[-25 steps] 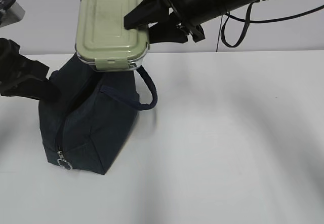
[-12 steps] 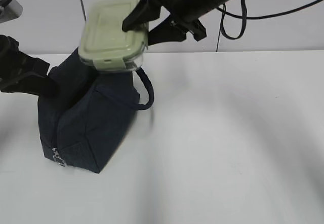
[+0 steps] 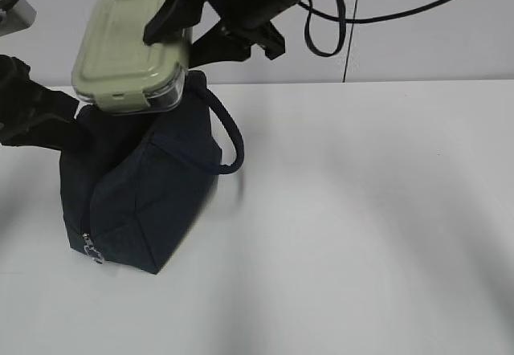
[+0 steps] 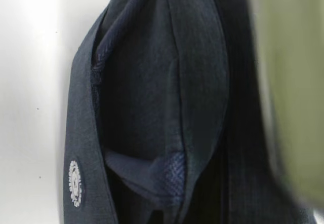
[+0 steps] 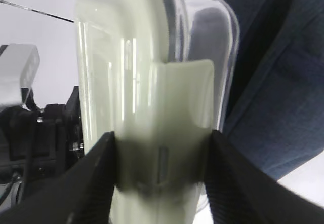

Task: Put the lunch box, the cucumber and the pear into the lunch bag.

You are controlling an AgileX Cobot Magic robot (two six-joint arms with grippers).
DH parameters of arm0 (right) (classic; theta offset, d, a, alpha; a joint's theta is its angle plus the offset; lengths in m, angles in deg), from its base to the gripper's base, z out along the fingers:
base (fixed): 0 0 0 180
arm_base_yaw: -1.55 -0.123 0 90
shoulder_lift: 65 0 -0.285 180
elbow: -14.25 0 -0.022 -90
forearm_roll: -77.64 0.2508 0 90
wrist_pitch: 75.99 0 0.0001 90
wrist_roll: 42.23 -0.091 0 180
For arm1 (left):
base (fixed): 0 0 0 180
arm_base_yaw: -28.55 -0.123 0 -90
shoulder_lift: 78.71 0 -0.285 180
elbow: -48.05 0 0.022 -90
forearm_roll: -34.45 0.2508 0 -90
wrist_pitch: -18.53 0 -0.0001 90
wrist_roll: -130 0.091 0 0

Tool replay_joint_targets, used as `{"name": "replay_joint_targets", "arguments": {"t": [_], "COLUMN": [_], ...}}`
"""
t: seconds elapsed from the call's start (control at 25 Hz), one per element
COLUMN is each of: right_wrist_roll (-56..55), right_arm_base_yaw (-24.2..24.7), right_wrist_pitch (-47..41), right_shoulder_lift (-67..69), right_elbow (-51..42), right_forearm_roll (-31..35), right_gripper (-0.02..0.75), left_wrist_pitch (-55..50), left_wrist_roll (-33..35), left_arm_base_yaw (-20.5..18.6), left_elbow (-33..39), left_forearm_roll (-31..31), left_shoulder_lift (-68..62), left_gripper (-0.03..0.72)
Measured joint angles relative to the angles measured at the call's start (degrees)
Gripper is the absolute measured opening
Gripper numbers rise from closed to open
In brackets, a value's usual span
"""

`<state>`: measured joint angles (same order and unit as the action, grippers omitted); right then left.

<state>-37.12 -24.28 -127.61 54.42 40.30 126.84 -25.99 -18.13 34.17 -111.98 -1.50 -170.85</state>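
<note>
My right gripper (image 3: 173, 42) is shut on the lunch box (image 3: 120, 42), with its pale green lid and clear base. It holds the box tilted in the air just above the top of the dark navy lunch bag (image 3: 144, 186). In the right wrist view both fingers clamp the box (image 5: 131, 82) edge-on at the gripper (image 5: 159, 158), with the bag (image 5: 283, 72) behind. My left gripper (image 3: 68, 134) grips the bag's upper left edge. The left wrist view looks into the bag's open mouth (image 4: 142, 82), with the box (image 4: 293, 82) blurred at right. The cucumber and the pear are out of view.
The bag stands on a white table (image 3: 361, 210) near its left side. Its padded loop handle (image 3: 229, 138) sticks out to the right, and the zipper's ring pull (image 3: 92, 250) hangs at the lower front corner. A pale wall lies behind.
My right gripper has carried the lunch box to the left, from beside the bag's handle to over the bag's top. The bag shifted slightly left; the left arm hardly moved.
</note>
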Motion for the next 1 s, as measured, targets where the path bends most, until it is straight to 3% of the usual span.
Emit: {"name": "replay_joint_targets", "arguments": {"t": [0.4,1.0], "right_wrist_roll": [-12.82,-16.34], "right_arm_base_yaw": [-0.48,-3.81], "right_wrist_pitch": [-6.37,-0.15], "right_shoulder_lift": [2.10,9.05], "right_elbow": [0.00,0.46], "right_forearm_roll": [-20.64,-16.53], "right_gripper": [0.376,0.375], "left_wrist_pitch": [0.25,0.30], "left_wrist_roll": [0.00,0.00], "left_arm_base_yaw": [0.00,1.77], "left_elbow": [0.00,0.00], "left_forearm_roll": [-0.49,-1.06], "left_shoulder_lift": [0.00,0.00], "left_gripper": [0.002,0.002]}}
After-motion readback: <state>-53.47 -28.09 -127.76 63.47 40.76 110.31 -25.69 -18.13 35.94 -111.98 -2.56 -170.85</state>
